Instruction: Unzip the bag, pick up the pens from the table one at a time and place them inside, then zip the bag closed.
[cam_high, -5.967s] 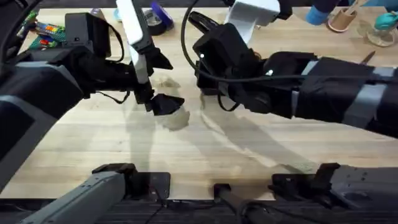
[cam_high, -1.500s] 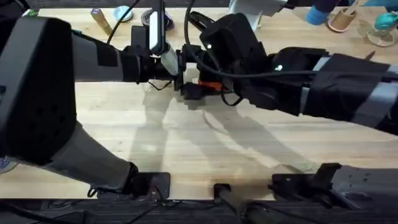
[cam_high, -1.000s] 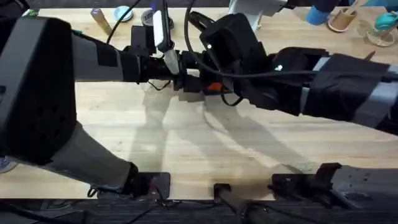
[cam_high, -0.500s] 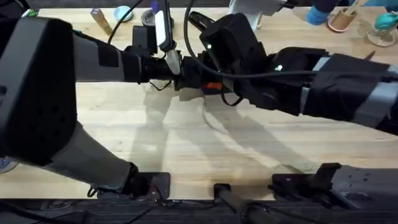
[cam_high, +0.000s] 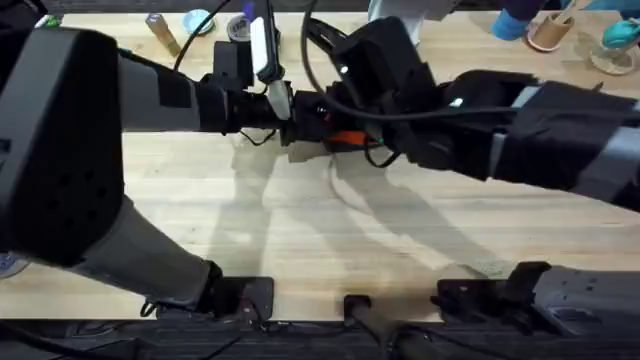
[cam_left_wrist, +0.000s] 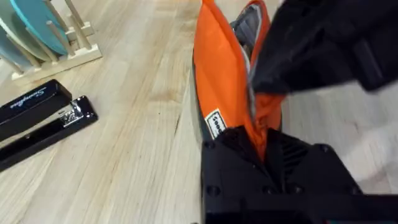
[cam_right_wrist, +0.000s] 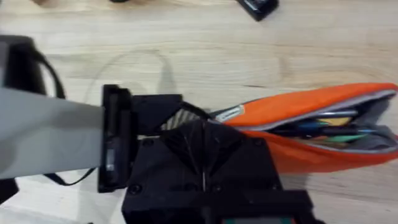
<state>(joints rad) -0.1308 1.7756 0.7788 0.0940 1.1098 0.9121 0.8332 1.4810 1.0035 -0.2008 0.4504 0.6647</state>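
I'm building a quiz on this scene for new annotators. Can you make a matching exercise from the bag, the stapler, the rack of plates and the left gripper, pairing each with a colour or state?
Things:
1. bag
2. stapler
3. plate rack
4. left gripper

Descriptions:
A. pale wood, holding teal discs
B. black, lying flat on the table
C. orange, its top open with pens inside
D. fingers closed on one end of the orange fabric

Pairs: 1-C, 2-B, 3-A, 4-D

Overhead: high above both arm bases, looking down and forward across the surface (cam_high: 300, 230).
Left wrist: close, along the bag (cam_left_wrist: 227, 93).
Right wrist: close, beside the same bag (cam_right_wrist: 311, 124).
Shared: the bag (cam_high: 345, 138).
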